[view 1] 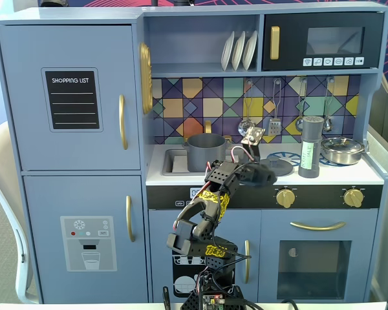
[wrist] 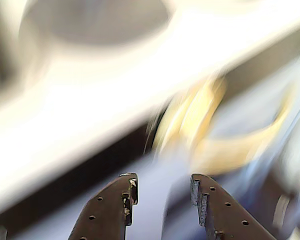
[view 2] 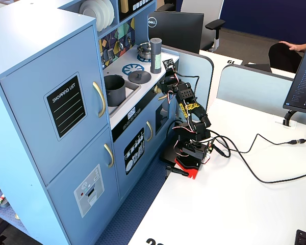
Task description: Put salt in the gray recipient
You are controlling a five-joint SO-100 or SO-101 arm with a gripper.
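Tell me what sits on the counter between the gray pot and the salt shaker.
In a fixed view, the flat gray round lid lies on the counter between the gray pot and the salt shaker. The gripper also hovers in that stretch.

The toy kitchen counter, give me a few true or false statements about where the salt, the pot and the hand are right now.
1. The salt shaker stands upright on the counter. True.
2. The gray pot sits in the sink. True.
3. The hand grips the shaker. False: it is open, holding nothing.
4. In a fixed view, the steel pan is left of the pot. False: it is at the far right, beyond the shaker.
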